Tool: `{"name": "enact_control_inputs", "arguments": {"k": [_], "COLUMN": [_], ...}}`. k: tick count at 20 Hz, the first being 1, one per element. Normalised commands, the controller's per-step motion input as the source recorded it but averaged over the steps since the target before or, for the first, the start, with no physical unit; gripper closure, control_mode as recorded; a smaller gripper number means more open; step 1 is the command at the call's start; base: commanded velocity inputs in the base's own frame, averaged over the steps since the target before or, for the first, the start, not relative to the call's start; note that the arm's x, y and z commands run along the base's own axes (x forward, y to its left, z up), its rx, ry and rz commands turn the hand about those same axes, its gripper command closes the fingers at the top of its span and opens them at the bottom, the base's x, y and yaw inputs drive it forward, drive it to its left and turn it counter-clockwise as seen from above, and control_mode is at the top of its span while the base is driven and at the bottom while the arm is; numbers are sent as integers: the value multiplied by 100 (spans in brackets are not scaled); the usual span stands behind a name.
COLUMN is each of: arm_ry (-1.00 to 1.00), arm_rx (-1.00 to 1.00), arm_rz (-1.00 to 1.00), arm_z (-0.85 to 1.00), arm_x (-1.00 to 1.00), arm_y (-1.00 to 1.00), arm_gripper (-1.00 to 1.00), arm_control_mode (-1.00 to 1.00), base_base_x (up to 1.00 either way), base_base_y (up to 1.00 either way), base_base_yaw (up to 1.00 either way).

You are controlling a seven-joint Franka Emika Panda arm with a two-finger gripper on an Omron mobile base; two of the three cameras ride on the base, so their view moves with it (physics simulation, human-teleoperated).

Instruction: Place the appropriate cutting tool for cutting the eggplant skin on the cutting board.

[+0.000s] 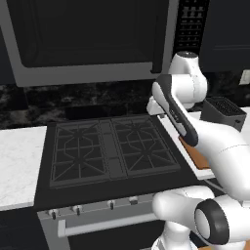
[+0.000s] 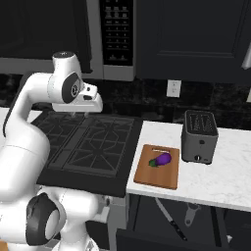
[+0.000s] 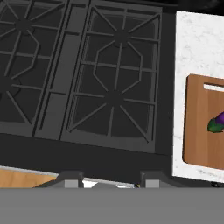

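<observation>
Hovering above the stove (image 2: 88,142), the gripper (image 2: 81,114) carries nothing visible; whether its fingers are wide or narrow cannot be told. Beside the stove, the eggplant (image 2: 161,159) lies on the cutting board (image 2: 147,174) near the toaster (image 2: 199,136). No cutting tool is on the board yet.

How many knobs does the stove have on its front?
4 that I can see. They sit in a row along the front of the stove: knobs at and. The robot's arm may hide more to the right.
</observation>
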Motion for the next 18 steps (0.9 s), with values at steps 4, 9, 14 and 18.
{"name": "enact_control_inputs", "arguments": {"k": [4, 9, 14, 18], "arm_ry": [1, -7, 0, 0], "arm_rx": [0, 11, 18, 16], "arm_rz": [0, 0, -9, -13], "arm_z": [-9, -35, -33, -54], "arm_x": [-18, -86, -92, -66], "arm_y": [-12, -92, -100, -100], "arm_gripper": [-100, -100, -100, -100], "arm_control_mode": [-100, -100, -100, -100], "base_base_x": [0, 0, 0, 0], "base_base_y": [0, 0, 0, 0], "base_base_yaw": [0, 0, 0, 0]}}
